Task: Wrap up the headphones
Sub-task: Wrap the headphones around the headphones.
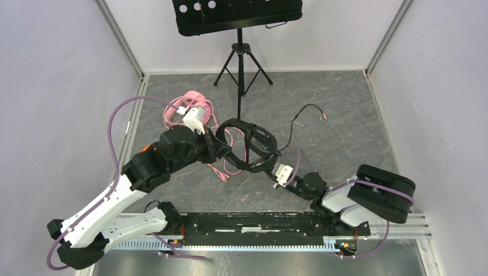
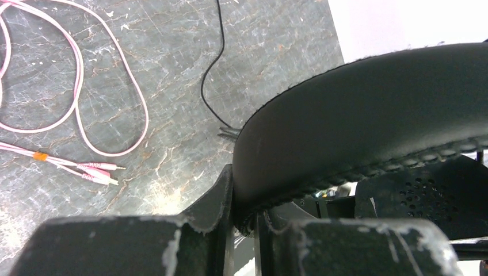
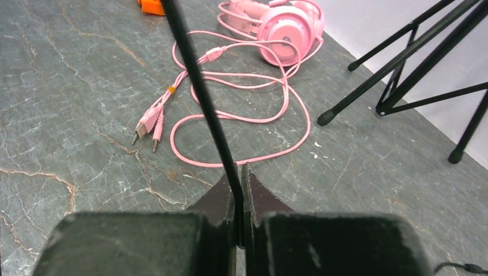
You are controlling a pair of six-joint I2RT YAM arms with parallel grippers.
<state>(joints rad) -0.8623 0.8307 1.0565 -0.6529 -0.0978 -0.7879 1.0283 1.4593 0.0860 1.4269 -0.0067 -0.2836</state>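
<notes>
**Two arms shared the black headphones (image 1: 259, 141) at mid-table, one on the band and one on the cord.**

The left gripper (image 2: 244, 221) was clamped on the padded headband, apparently to keep the set steady. The right gripper (image 3: 240, 198) was pinched shut on the thin black cable (image 3: 199, 86), which ran taut up from its fingertips. That hold looked meant for leading the cord round the headphones. The cord's free end trailed across the table (image 1: 345, 115) toward the back right. The pink headphones (image 3: 288, 26) lay untouched toward the back left, just beyond the left wrist. Their pink cable (image 3: 247, 163) sprawled in loose loops beside them, so that pair seemed to be left for later. The music stand (image 1: 239, 52) stood at the back wall, apart from both arms.
</notes>
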